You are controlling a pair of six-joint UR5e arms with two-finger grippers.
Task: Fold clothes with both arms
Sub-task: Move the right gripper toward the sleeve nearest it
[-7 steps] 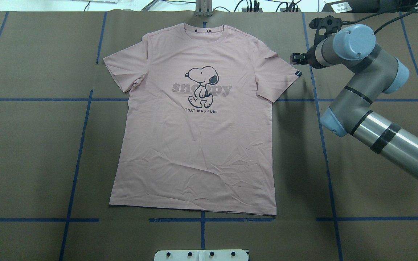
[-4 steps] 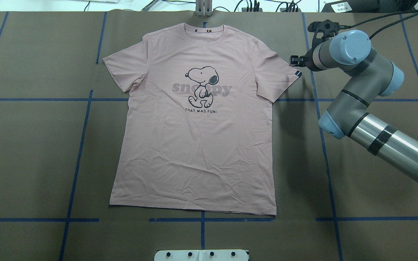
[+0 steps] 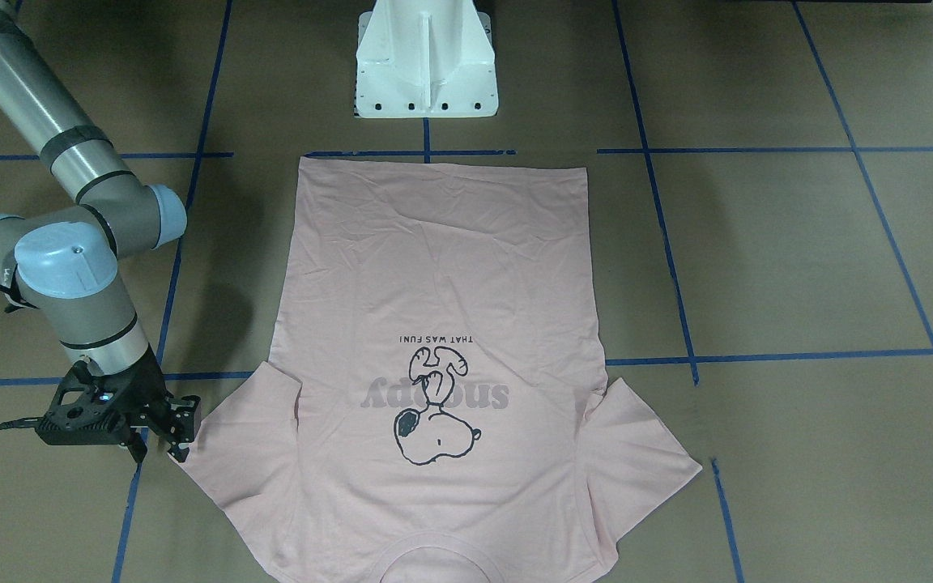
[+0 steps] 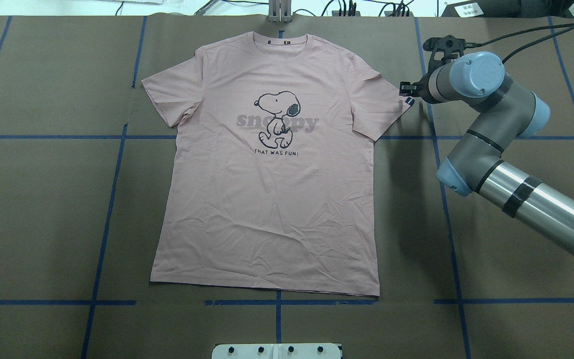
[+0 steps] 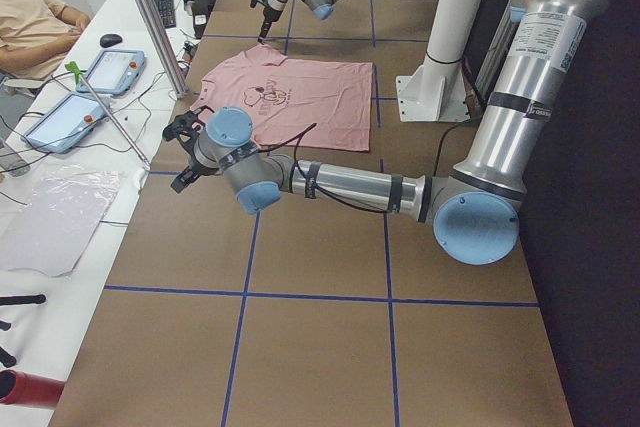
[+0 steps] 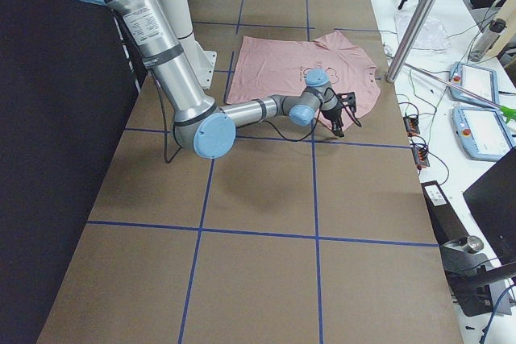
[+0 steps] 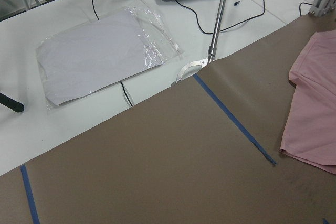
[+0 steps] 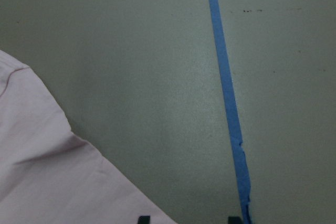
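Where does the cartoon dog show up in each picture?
Front-facing: dog lower centre, upside down.
Overhead: dog upper centre, upright.
Left side: dog upper middle, small.
Right side: dog upper middle, faint.
Both wrist views: not in it.
Shared landmark: the pink T-shirt, in every view.

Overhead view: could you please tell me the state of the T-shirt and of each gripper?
T-shirt: spread flat, print up, not yet folded.
Right gripper: open, low at the edge of one sleeve, not gripping it.
Left gripper: off the shirt, above the table; open or shut cannot be told.
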